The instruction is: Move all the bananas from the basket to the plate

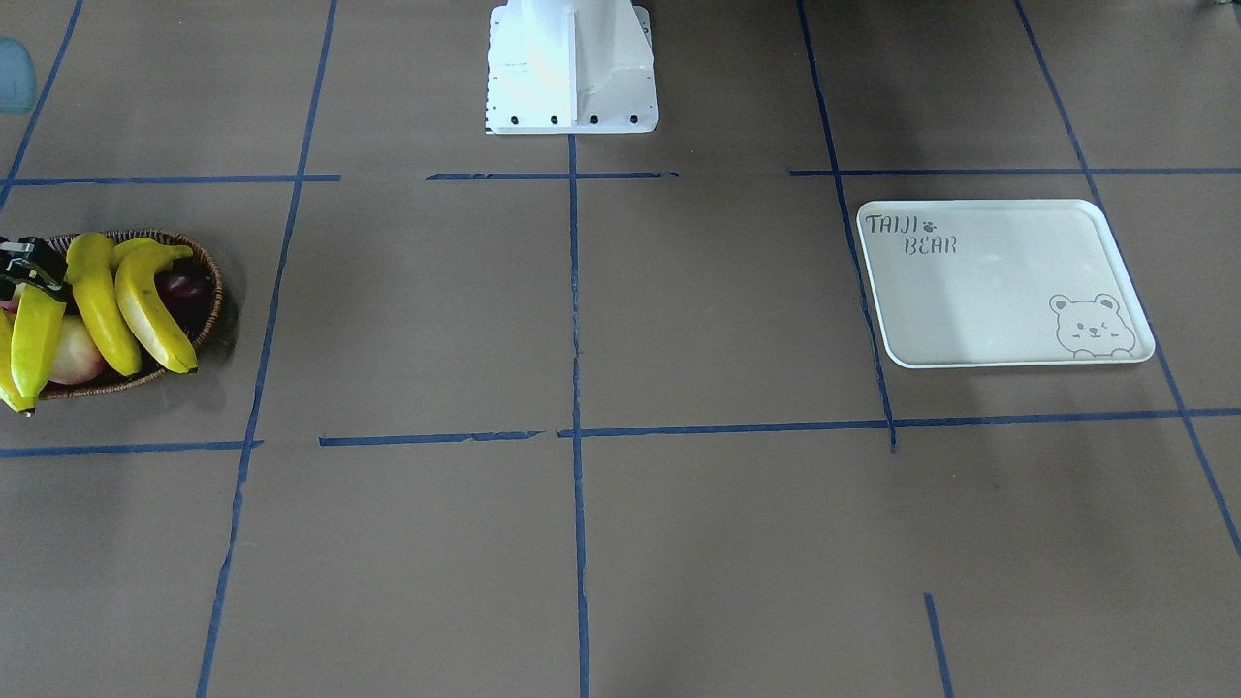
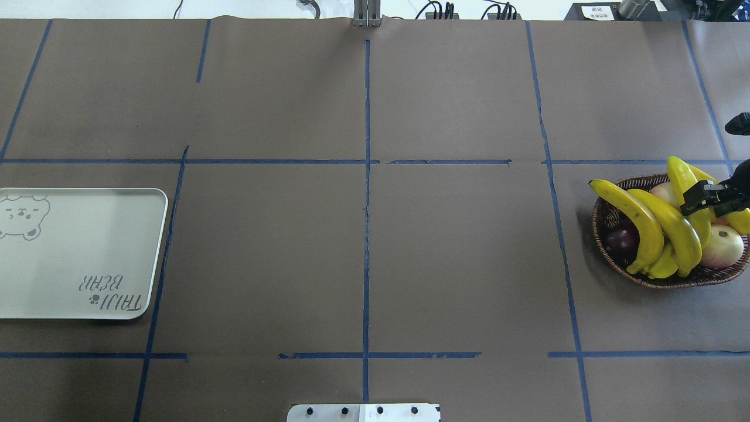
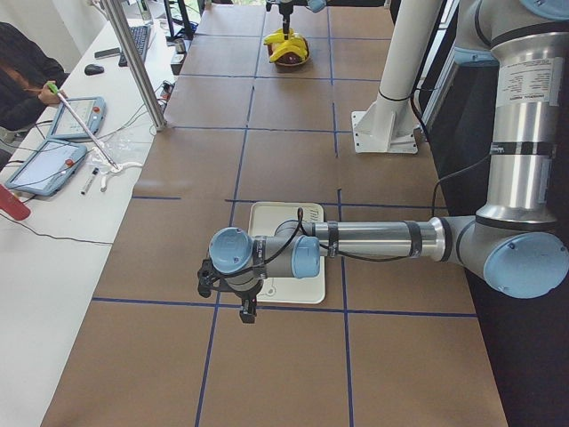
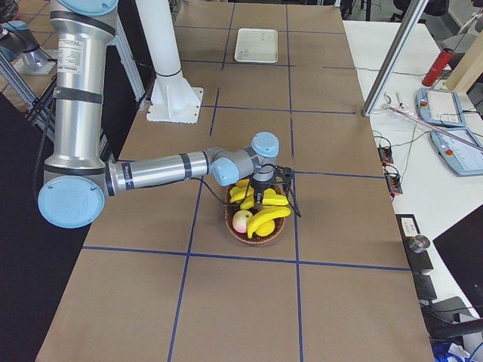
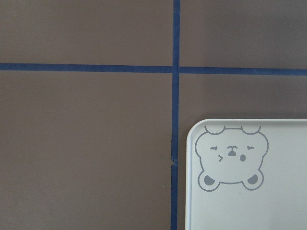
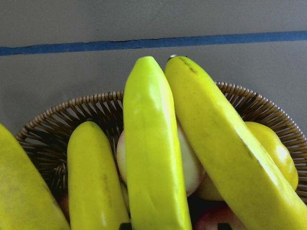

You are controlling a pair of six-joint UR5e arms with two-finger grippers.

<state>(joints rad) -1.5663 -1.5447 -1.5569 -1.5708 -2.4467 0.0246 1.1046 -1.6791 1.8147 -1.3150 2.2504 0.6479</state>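
Just beside the left gripper (image 3: pixel 246 311), fingers' spread impossible to tell, lies the bare plate (image 5: pixel 288 191). Below the right gripper (image 2: pixel 700 198), fingers spread, bananas (image 2: pixel 674 225) crowd the basket (image 2: pixel 609 218); better to straddle one mid-length, pinch squarely, lift straight up.

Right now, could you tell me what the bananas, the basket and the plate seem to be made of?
The bananas look plastic: uniform, glossy yellow skin. The basket is woven brown wicker, with strands visible along its rim. The plate is smooth, matte and off-white, probably plastic or melamine.
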